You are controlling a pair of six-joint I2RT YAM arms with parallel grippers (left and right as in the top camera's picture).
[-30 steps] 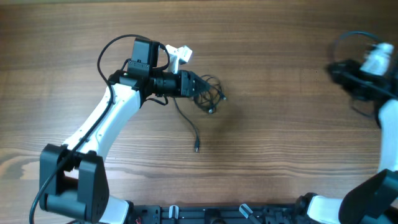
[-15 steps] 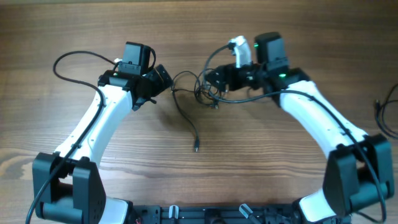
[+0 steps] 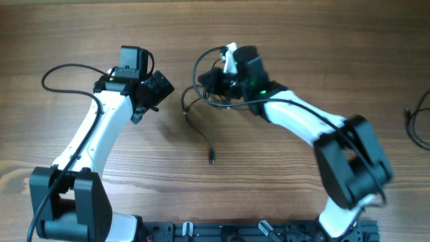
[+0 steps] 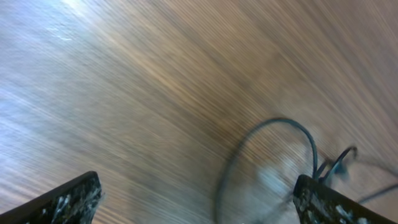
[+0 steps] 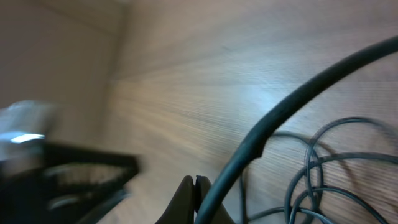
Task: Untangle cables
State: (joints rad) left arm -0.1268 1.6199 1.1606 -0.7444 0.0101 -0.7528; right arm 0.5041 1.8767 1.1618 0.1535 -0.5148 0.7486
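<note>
The cables are thin black cords in a loose tangle at the table's middle back. One tail runs toward me and ends in a small plug. My right gripper is over the tangle's far side. In the right wrist view its fingertips press together, nothing shows between them, and thin cable loops lie just to their right. My left gripper stands open to the left of the tangle. In the left wrist view its fingers are spread wide, with a blurred cable loop ahead.
Another black cord lies at the table's right edge. A thick black wire fixed to the right arm arcs across the right wrist view. Both arm bases stand at the near edge.
The right arm has swung in from the far right to the tangle and its gripper has shut. The left gripper has let go of the tangle, opened and backed off to the left.
</note>
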